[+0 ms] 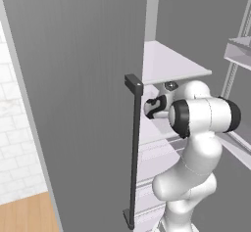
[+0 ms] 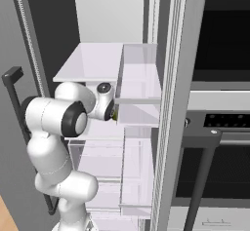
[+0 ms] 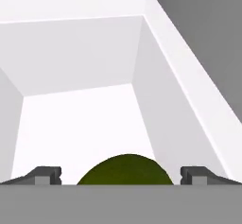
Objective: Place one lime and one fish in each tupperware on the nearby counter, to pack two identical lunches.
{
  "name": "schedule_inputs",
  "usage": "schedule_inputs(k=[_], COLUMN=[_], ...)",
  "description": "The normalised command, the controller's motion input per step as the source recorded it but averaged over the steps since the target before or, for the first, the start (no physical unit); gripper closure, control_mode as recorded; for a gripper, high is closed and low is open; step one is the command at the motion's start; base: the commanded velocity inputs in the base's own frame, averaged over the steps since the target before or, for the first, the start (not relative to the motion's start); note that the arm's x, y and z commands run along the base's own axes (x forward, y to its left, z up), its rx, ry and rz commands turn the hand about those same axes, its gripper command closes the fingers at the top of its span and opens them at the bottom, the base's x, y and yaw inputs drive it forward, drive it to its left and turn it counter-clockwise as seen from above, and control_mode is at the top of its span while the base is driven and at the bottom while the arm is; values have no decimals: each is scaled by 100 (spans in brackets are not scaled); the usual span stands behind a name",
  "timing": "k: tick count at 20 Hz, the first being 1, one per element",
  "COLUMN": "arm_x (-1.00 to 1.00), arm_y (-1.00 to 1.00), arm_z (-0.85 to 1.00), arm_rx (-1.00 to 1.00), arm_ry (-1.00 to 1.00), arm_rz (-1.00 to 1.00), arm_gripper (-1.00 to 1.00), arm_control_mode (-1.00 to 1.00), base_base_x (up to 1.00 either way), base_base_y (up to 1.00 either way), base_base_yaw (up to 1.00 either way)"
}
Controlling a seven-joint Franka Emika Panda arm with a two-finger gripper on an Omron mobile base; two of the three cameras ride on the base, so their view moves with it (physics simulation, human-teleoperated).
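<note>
A dark yellow-green lime (image 3: 125, 171) lies on the white floor of a fridge compartment (image 3: 80, 119), right in front of the hand. My gripper (image 3: 121, 176) is open, one fingertip (image 3: 47, 175) on each side of the lime and apart from it. From the right base view the hand (image 2: 105, 101) reaches into the fridge at middle-shelf height, and a sliver of the lime (image 2: 115, 113) shows at its tip. Left of the open door lies tan wood under white tiles, which is the floor (image 1: 24, 216). The fish and the tupperware are out of view.
The grey fridge door (image 1: 78, 104) stands open on the left with a dark vertical handle (image 1: 133, 152). White shelves (image 2: 93, 62) and clear door bins (image 2: 139, 79) surround the hand. The compartment's walls (image 3: 160, 100) close in on both sides. A dark oven (image 2: 219, 127) stands to the right.
</note>
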Motion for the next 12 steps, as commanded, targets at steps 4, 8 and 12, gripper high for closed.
schedule_inputs(k=[4, 8, 12], arm_x=[0, -6, -31], arm_y=[0, 0, 0], arm_z=[-24, -23, -26], arm_rx=[0, 0, 0], arm_ry=[12, 3, -3], arm_rz=[0, 0, 0], arm_gripper=[-100, -100, -100], arm_control_mode=[-100, -100, -100], base_base_x=[0, 0, 0], base_base_y=[0, 0, 0], base_base_yaw=[0, 0, 0])
